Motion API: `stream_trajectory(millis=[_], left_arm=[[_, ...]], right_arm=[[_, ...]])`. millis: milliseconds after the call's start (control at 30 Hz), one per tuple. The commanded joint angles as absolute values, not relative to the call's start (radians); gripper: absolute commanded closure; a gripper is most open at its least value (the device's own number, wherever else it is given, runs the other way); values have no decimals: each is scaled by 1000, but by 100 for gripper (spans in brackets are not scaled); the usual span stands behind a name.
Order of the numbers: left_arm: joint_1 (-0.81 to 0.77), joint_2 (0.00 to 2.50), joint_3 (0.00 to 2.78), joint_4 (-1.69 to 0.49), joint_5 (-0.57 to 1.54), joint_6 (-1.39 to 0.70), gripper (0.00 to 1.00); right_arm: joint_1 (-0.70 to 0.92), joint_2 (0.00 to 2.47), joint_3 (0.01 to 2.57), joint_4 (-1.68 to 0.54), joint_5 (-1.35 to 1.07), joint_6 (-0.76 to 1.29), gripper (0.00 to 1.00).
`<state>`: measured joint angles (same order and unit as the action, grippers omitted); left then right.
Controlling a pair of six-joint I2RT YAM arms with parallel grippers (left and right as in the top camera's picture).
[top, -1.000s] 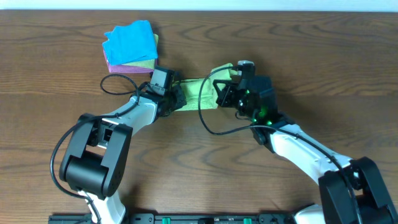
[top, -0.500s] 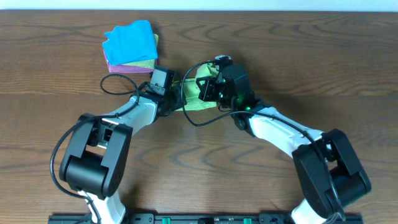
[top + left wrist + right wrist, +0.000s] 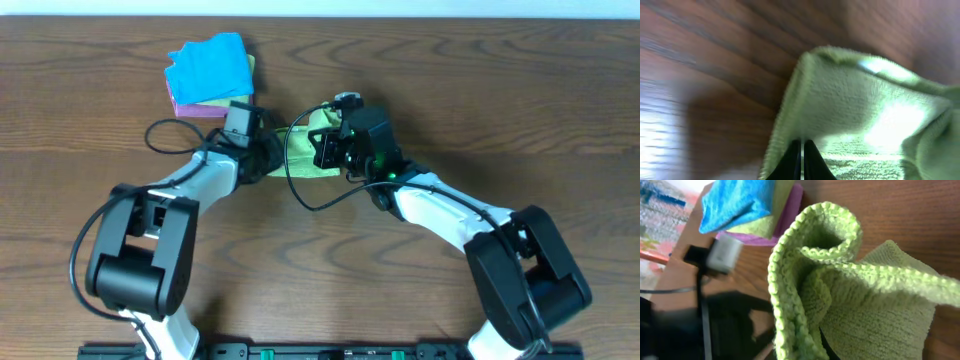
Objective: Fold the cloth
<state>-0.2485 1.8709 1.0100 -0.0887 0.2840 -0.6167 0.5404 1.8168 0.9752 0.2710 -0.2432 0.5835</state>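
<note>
Shifted leftward, green cloth [image 3: 303,158] sits pinched by left jaws and right jaws.

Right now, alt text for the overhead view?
Left pincer and right pincer hold a bunched green cloth between them on a wooden table. A stack of folded cloths, blue on top, lies at the far left.

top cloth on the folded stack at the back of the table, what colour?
It's a bright blue cloth; clearest in the overhead view.
</note>
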Motion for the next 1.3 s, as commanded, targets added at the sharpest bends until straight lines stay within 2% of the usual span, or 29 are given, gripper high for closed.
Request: stream_trajectory(millis=[0, 533, 1033, 1100, 1167, 1267], left_arm=[[-223, 1811, 1026, -106, 289, -571, 95], [-170, 1743, 1026, -206, 252, -530, 94], [-161, 1743, 1026, -213, 251, -522, 94], [-147, 1742, 1026, -213, 252, -519, 94], [-125, 1742, 1026, -214, 252, -519, 94], [-85, 1739, 1026, -216, 256, -519, 94]], right_arm=[[551, 1837, 996, 265, -250, 535, 99], [569, 1877, 1008, 274, -239, 499, 99], [622, 1999, 1130, 241, -244, 476, 99], [625, 1999, 1130, 239, -248, 465, 95], [626, 1999, 1131, 235, -260, 462, 85], [626, 1999, 1131, 228, -288, 461, 76]])
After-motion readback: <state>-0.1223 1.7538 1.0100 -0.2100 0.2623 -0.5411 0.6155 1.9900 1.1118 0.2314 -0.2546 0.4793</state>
